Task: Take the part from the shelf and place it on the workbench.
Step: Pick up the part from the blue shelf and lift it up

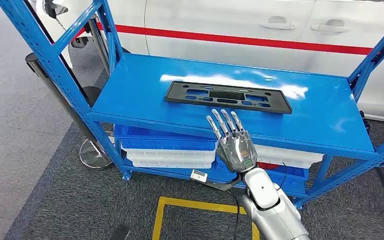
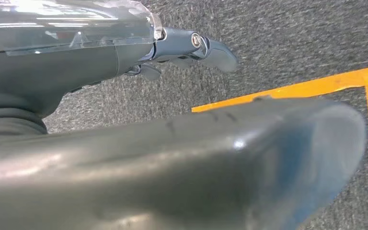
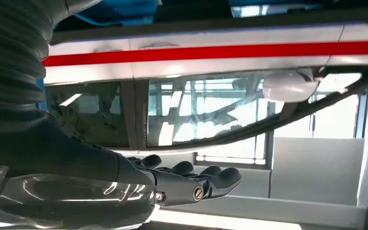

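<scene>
Landmark = blue shelf (image 1: 145,95), top deck; part (image 1: 227,97) = flat black slotted plate, lying flat on that deck, roughly mid-deck, slightly toward the rear; long axis runs side to side along the deck's length, parallel to the front edge; R hand (image 1: 235,145) raised at the front edge of the deck, back of hand to the head cam, fingers (image 1: 224,121) straight and apart, tips over the front lip; holds nothing, released; part lies straight ahead of the fingertips, further in on the deck, near but apart, no contact seen; R wrist view: same hand flat, fingers extended, nothing between them, white vehicle w/ red stripe (image 3: 211,51) beyond the shelf; L hand (image 2: 191,48) hangs low over grey carpet and yellow floor tape (image 2: 287,91), well away from the shelf; fingers look loosely extended, nothing in them, so released as far as the pic shows; judgement: R hand is the nearer one, reach stage, grasp not yet begun; coming move prob needs a fwd reach across the plate's short axis, near long edge first; containers: blue bins (image 1: 165,138) and white bins (image 1: 170,157) stacked on the lower deck under the part; contents can't tell from here.
</scene>
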Motion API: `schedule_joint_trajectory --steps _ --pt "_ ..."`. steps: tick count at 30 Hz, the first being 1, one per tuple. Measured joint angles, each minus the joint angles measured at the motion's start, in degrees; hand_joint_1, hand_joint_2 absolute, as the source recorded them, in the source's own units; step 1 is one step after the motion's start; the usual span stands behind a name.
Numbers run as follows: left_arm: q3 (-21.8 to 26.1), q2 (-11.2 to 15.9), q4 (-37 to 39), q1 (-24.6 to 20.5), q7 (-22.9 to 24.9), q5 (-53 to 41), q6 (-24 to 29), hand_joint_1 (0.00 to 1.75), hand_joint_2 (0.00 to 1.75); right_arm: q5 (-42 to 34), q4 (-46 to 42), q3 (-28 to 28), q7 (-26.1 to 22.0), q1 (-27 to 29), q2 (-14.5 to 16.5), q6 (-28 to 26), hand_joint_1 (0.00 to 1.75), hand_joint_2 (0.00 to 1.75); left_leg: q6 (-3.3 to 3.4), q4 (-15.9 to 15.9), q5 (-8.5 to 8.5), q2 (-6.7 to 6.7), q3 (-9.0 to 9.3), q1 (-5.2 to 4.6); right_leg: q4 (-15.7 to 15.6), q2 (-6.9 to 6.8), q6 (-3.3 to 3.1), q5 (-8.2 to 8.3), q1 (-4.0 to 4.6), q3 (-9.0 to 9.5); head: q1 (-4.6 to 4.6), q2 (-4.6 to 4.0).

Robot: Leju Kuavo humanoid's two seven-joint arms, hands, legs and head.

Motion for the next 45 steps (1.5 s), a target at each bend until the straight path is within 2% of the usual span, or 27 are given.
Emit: schedule_joint_trajectory --steps 2,4,6,7,10,11,12,13,14,15,17,20,22,24,26,27,28,30,32,34,37,39,41,42,43,44,45 --pt "0.0 0.0 0.0 0.0 0.0 0.0 0.0 0.0 0.0 -0.1 0.3 0.0 0.0 -0.4 0.4 0.0 0.0 1.75 -0.29 0.1 -0.07 -0.02 -0.11 -0.15 -0.9 -0.01 -0.17 -0.05 0.18 0.26 -0.01 0.01" --pt "0.0 -0.1 0.0 -0.1 0.0 0.0 -0.1 0.0 0.0 -0.3 0.9 -0.1 0.1 -0.9 0.9 0.1 0.0 1.75 -0.9 0.0 -0.08 -0.04 -0.18 -0.26 -1.8 0.02 -0.6 -0.07 0.45 0.5 -0.01 0.02" --pt "0.0 -0.1 0.0 0.0 0.0 -0.1 -0.2 0.0 0.0 -0.6 1.4 -0.1 0.2 -1.2 1.3 0.3 0.0 1.75 -1.55 0.4 -0.49 0.02 -0.35 -0.13 -2.3 -0.03 -1.25 0.18 0.21 0.7 -0.01 0.01" --pt "0.0 -0.1 0.0 -0.1 0.0 -0.1 -0.3 0.0 0.0 -0.9 1.6 -0.2 0.3 -1.5 1.6 0.5 0.0 1.75 -1.86 1.7 -1.35 0.05 -0.92 -0.05 -2.5 -0.07 -1.61 0.3 0.03 0.83 -0.02 0.01" --pt "0.0 -0.1 0.0 0.0 0.1 -0.1 -0.5 0.0 0.0 -2.0 2.9 -0.3 0.8 -2.3 2.4 1.8 0.0 1.75 -2.72 12.0 -6.24 0.1 -5.76 0.2 -2.7 -0.18 -2.18 0.26 -0.09 1.01 -0.02 0.01" --pt "0.0 -0.1 0.0 0.0 0.2 -0.1 -0.5 0.0 0.0 -2.4 3.5 -0.4 0.9 -2.4 2.6 2.2 0.0 1.75 -2.93 15.1 -7.15 0.1 -7.36 0.29 -2.7 -0.2 -2.2 0.21 -0.07 1.03 -0.02 0.01" --pt "0.0 -0.1 0.0 0.1 0.2 -0.1 -0.6 0.0 0.0 -2.9 4.0 -0.6 1.0 -2.5 2.7 2.5 0.0 1.75 -3.07 16.2 -6.93 0.11 -8.05 0.39 -2.7 -0.21 -2.17 0.14 -0.08 1.09 -0.02 0.01" --pt "0.0 -0.1 0.0 0.1 0.2 -0.1 -0.6 0.0 0.0 -3.3 4.5 -0.7 1.0 -2.6 2.9 2.7 0.0 1.75 -3.15 15.0 -5.62 0.12 -7.65 0.51 -2.6 -0.18 -2.07 0.04 -0.1 1.19 -0.02 0.0" --pt "0.0 0.0 0.0 0.1 0.2 -0.1 -0.6 0.0 0.0 -3.6 5.0 -0.9 1.0 -2.7 3.0 2.8 0.0 1.75 -3.17 11.7 -3.48 0.15 -6.17 0.62 -2.6 -0.15 -1.9 -0.11 -0.16 1.35 -0.02 0.0" --pt "0.0 0.0 0.0 0.1 0.2 -0.1 -0.7 0.0 0.0 -3.8 5.4 -1.1 1.0 -2.8 3.2 2.9 0.0 1.75 -3.1 7.6 -1.52 0.21 -4.29 0.69 -2.5 -0.13 -1.66 -0.31 -0.2 1.51 -0.02 0.0" --pt "0.0 0.1 0.1 0.0 0.2 -0.1 -0.7 0.0 0.0 -4.1 6.0 -1.4 1.0 -3.2 3.4 2.9 0.0 1.75 -2.51 1.5 0.4 0.21 -1.4 0.52 -2.2 -0.08 -1.03 -0.69 -0.09 1.6 -0.02 0.01" --pt "0.0 0.1 0.1 0.0 0.1 0.0 -0.8 0.0 0.0 -4.5 6.8 -1.6 0.7 -3.6 3.6 3.0 0.0 1.75 -1.11 0.3 0.1 0.07 -0.81 0.21 -2.3 -0.1 0.03 -0.89 0.05 1.66 -0.02 0.02" --pt "0.0 0.3 0.1 0.1 -0.7 0.0 -1.7 0.0 0.0 -6.3 6.9 -1.6 0.0 -3.8 3.7 3.7 0.0 1.75 -0.29 -0.1 0.09 0.1 -0.44 0.31 -0.9 -0.12 0.64 -1.79 -0.08 1.18 -0.02 0.01" --pt "0.1 0.7 0.1 0.1 -1.8 -0.3 -3.6 0.0 0.0 -9.1 5.9 -1.6 0.1 -3.7 2.7 5.4 0.0 1.75 0.39 -0.4 -0.05 0.14 -0.09 0.35 4.8 -0.11 0.96 -4.42 -0.14 -1.73 -0.01 0.01" --pt "0.1 1.2 0.1 0.1 -2.3 -0.5 -4.4 0.0 0.0 -11.1 3.8 -1.6 0.1 -2.9 0.7 7.3 0.0 1.75 0.84 -0.3 -0.39 -0.03 0.21 0.2 12.4 -0.1 1.09 -6.83 -0.12 -6.15 -0.01 0.01" --pt "0.1 1.4 0.1 0.2 -2.3 -0.4 -4.1 0.0 0.0 -11.7 2.9 -1.6 -0.1 -2.5 -0.3 8.1 0.0 1.75 0.92 -0.3 -0.64 -0.18 0.51 0.1 14.2 -0.1 1.04 -6.68 -0.09 -7.59 -0.01 0.01" --pt "0.2 1.4 0.1 0.5 -2.3 -0.2 -3.7 0.0 0.0 -12.0 2.2 -1.6 -0.2 -2.3 -1.0 8.7 0.0 1.75 0.91 -0.3 -0.95 -0.29 0.92 -0.02 13.8 -0.1 0.87 -5.36 -0.04 -7.96 0.0 0.01" --pt "0.2 1.4 0.1 0.9 -2.4 0.0 -3.1 0.0 0.0 -11.8 1.1 -1.6 0.3 -2.3 -1.6 9.4 0.0 1.75 0.76 -0.3 -1.74 -0.27 1.9 -0.24 7.1 -0.1 0.15 -0.4 0.2 -5.72 -0.01 0.01" --pt "0.2 1.3 0.2 0.8 -2.2 0.0 -2.5 0.0 0.0 -11.2 -0.1 -1.6 0.9 -2.2 -1.9 9.9 0.0 1.75 0.43 -0.3 -2.55 -0.14 2.54 -0.58 0.3 -0.13 -0.61 2.38 0.59 -2.84 -0.01 0.0" --pt "0.2 1.1 0.2 0.6 -1.9 0.1 -1.6 0.0 0.0 -10.8 -1.1 -1.5 1.2 -2.2 -2.1 10.6 0.0 1.75 -0.09 -0.4 -3.07 -0.1 2.82 -0.7 -1.7 -0.1 -1.07 2.05 0.92 -1.88 -0.01 0.01" --pt "0.3 0.8 0.2 0.7 -1.5 0.1 -0.4 0.0 0.0 -10.5 -2.1 -1.5 1.2 -2.2 -2.1 11.5 0.0 1.75 -1.01 0.3 -4.11 0.05 3.25 -0.71 -2.6 0.06 -1.81 1.46 0.46 -0.63 -0.02 0.02" --pt "0.3 0.8 0.2 0.7 -1.4 0.1 -0.1 0.0 0.0 -10.4 -2.4 -1.5 1.2 -2.3 -2.0 11.9 0.0 1.75 -1.61 5.7 -6.2 0.12 0.65 -0.47 -3.1 -0.03 -2.3 0.84 0.13 0.72 -0.03 0.01" --pt "0.3 0.7 0.2 0.8 -1.4 0.2 -0.1 0.0 0.0 -10.4 -2.4 -1.5 1.2 -2.3 -2.0 12.2 0.0 1.75 -2.2 13.6 -8.3 0.13 -4.38 -0.13 -3.2 -0.1 -2.47 -0.05 0.1 1.7 -0.04 0.0" --pt "0.3 0.7 0.2 0.9 -1.4 0.2 -0.1 0.0 0.0 -10.4 -2.4 -1.5 1.1 -2.2 -2.0 12.3 0.0 1.75 -2.44 15.9 -8.13 0.14 -6.34 0.02 -3.2 -0.07 -2.43 -0.53 0.09 2.26 -0.04 0.0" --pt "0.4 0.7 0.2 1.0 -1.4 0.2 0.0 0.0 0.0 -10.4 -2.4 -1.5 1.1 -2.1 -2.0 12.5 0.0 1.75 -2.6 16.0 -6.72 0.14 -7.32 0.16 -3.2 -0.02 -2.33 -1.05 0.06 2.94 -0.04 0.0" --pt "0.5 0.7 0.2 1.1 -1.4 0.2 0.1 0.0 0.0 -10.4 -2.4 -1.4 1.0 -2.1 -2.0 12.6 0.0 1.75 -2.67 13.8 -4.24 0.15 -7.21 0.28 -3.2 0.04 -2.19 -1.59 0.02 3.72 -0.04 0.01" --pt "0.6 0.7 0.2 1.2 -1.4 0.2 0.3 0.0 0.0 -10.4 -2.4 -1.4 1.0 -2.1 -2.0 12.7 0.0 1.75 -2.68 9.9 -1.02 0.19 -6.25 0.39 -3.2 0.09 -1.97 -2.2 -0.01 4.54 -0.04 0.01"
